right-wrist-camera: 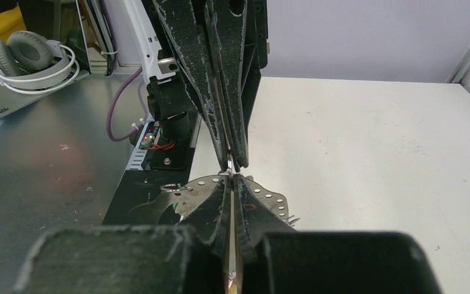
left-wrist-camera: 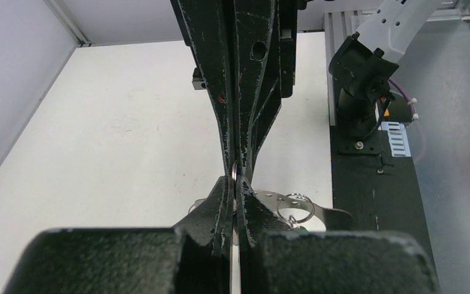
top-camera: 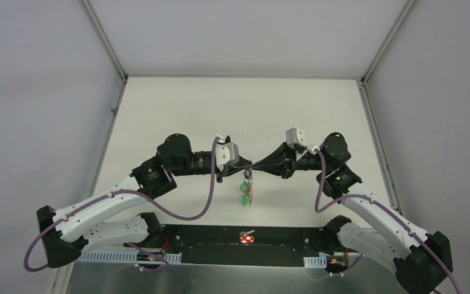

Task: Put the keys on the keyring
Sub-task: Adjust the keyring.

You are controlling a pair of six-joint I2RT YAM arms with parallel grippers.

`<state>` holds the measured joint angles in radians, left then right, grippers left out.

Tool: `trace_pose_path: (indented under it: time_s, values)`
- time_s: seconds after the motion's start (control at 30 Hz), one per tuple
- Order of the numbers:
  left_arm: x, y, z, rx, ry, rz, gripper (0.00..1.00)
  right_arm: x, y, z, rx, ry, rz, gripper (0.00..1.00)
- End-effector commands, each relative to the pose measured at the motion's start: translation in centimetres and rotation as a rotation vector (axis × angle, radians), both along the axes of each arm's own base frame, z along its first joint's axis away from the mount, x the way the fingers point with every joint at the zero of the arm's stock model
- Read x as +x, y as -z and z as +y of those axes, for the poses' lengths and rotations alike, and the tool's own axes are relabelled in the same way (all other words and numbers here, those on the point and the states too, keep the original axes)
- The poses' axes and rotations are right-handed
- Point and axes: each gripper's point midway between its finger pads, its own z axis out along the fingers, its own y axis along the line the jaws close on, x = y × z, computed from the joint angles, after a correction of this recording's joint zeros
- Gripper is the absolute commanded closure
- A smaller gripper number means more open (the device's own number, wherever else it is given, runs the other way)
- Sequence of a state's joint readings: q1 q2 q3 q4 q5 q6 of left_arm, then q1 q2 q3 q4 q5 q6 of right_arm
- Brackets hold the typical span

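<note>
Grey wire of the keyring (left-wrist-camera: 235, 170) sits pinched in mid-air where the left end effector (top-camera: 248, 165) and right end effector (top-camera: 256, 166) meet tip to tip, both clenched on it, likely to pass it from left to right; green keys (top-camera: 245, 191) dangle beneath, above the counter (top-camera: 177, 110); a red key (top-camera: 246, 237) lies unthreaded between the bases.

Setting: robotics lab test cell. You have: white table (top-camera: 177, 110) boxed by grey panels (top-camera: 37, 92) on aluminium posts (top-camera: 103, 40); steel bench (right-wrist-camera: 37, 184) beside it; headphones (right-wrist-camera: 29, 52); slotted cable duct (top-camera: 107, 256).
</note>
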<state>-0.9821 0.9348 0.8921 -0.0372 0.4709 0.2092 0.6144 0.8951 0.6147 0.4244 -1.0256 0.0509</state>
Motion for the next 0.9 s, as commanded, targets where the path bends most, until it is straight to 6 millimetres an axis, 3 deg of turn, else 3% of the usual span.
trace_pose_path:
  time_s: [0.0, 0.1, 0.2, 0.23, 0.43, 0.53, 0.6, 0.87]
  values:
    - [-0.5, -4.4, 0.3, -0.107, 0.007, -0.077, 1.0, -0.2, -1.4, 0.1, 0.046, -0.006, -0.052, 1.0]
    - [-0.7, -4.6, 0.3, -0.113, 0.016, -0.076, 0.97, -0.2, -1.2, 0.1, 0.044, 0.003, -0.047, 1.0]
    - [-0.6, -5.8, 0.7, -0.15, -0.012, -0.037, 0.54, -0.1, -0.8, 0.0, 0.042, 0.015, -0.045, 1.0]
    - [-0.4, -6.4, 0.9, -0.172, -0.031, -0.021, 0.44, -0.1, -0.6, 0.0, 0.041, 0.018, -0.047, 1.0]
    - [1.9, -8.6, 3.7, -0.294, -0.253, 0.138, 0.11, -0.7, 0.4, -0.4, 0.034, 0.006, -0.082, 1.0]
    - [3.4, -7.8, 5.3, -0.309, -0.389, 0.243, 0.01, -1.6, 0.7, -0.8, 0.039, -0.032, -0.152, 1.0]
    - [4.4, -6.3, 5.8, -0.274, -0.469, 0.316, 0.01, -2.8, 0.5, -1.2, 0.055, -0.078, -0.244, 1.0]
    - [7.9, 2.4, 7.0, -0.121, -0.701, 0.696, 0.01, -5.2, -1.4, -2.7, 0.087, -0.131, -0.506, 1.0]
